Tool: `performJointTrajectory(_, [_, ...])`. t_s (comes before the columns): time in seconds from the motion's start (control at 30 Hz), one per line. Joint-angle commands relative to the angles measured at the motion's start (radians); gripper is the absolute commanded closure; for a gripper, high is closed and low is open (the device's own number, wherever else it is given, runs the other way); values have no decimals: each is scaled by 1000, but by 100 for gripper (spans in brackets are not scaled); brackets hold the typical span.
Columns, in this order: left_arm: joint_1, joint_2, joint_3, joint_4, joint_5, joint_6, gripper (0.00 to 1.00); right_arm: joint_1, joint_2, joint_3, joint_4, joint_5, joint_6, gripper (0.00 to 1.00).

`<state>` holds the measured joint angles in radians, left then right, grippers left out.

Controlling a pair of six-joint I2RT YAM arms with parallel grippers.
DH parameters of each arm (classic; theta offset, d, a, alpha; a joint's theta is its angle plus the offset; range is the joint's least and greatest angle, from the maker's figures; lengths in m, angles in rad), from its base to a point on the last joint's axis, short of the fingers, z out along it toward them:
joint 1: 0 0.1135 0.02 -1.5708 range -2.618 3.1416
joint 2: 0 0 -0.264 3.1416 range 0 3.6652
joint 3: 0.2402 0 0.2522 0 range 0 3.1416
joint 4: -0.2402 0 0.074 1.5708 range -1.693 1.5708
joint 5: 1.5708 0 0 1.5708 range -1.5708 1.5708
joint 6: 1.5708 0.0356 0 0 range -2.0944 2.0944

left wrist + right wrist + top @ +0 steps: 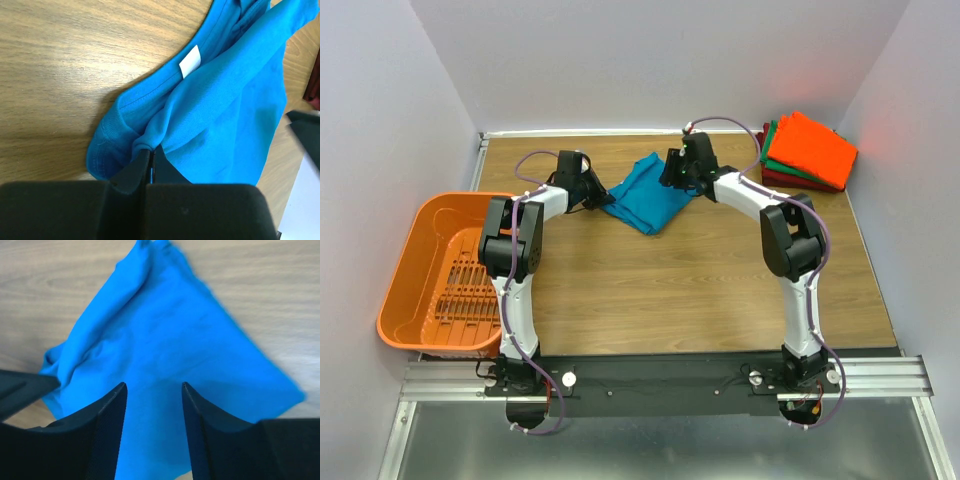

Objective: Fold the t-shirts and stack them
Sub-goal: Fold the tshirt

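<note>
The teal-blue t-shirt [648, 198] lies crumpled on the wooden table at the back middle. Its white neck label [190, 61] shows in the left wrist view. My left gripper [599, 197] is at the shirt's left edge, shut on a pinch of its cloth [150, 145]. My right gripper [672, 180] is open just above the shirt's right part [165, 350], with cloth showing between its fingers. The orange t-shirt [809, 147] lies folded on top of a stack with the green [772, 160] and dark red [790, 182] shirts at the back right corner.
An orange plastic slotted basket [438, 275] stands at the table's left edge, beside my left arm. Grey walls close in the table at the back and both sides. Bare wood [680, 290] lies between the shirt and the arm bases.
</note>
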<state>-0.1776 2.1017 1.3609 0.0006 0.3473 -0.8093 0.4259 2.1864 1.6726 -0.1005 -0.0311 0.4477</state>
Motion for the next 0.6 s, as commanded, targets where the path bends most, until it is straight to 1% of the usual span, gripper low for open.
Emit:
performJointTrajectory(0.0, [6, -17, 4, 10, -33, 9, 100, 28, 44, -36, -22, 85, -15, 49])
performJointTrajectory(0.13, [1, -16, 3, 9, -19, 10, 100, 63, 27, -92, -76, 111, -15, 52])
performJointTrajectory(0.17, [-2, -17, 3, 7, -19, 13, 100, 80, 7, -132, -97, 138, -4, 52])
performJointTrajectory(0.27, [-20, -22, 1, 4, -11, 18, 100, 96, -33, -227, -120, 157, 20, 52])
performJointTrajectory(0.3, [-26, -25, 1, 4, -8, 21, 100, 102, -68, -303, -137, 164, 43, 52])
performJointTrajectory(0.37, [-45, -29, 6, 1, 7, 33, 100, 106, -115, -397, -149, 175, 74, 52])
performJointTrajectory(0.4, [-52, -32, 7, 1, 15, 39, 100, 112, -146, -446, -150, 186, 115, 52])
performJointTrajectory(0.43, [-60, -35, 9, 1, 31, 44, 100, 116, -222, -556, -150, 189, 140, 53])
performJointTrajectory(0.5, [-86, -43, 23, 1, 53, 68, 100, 140, -308, -657, -146, 201, 211, 53])
performJointTrajectory(0.53, [-95, -46, 33, 1, 71, 74, 100, 154, -414, -762, -142, 198, 235, 53])
performJointTrajectory(0.57, [-111, -58, 37, 1, 79, 85, 100, 186, -459, -804, -124, 176, 279, 53])
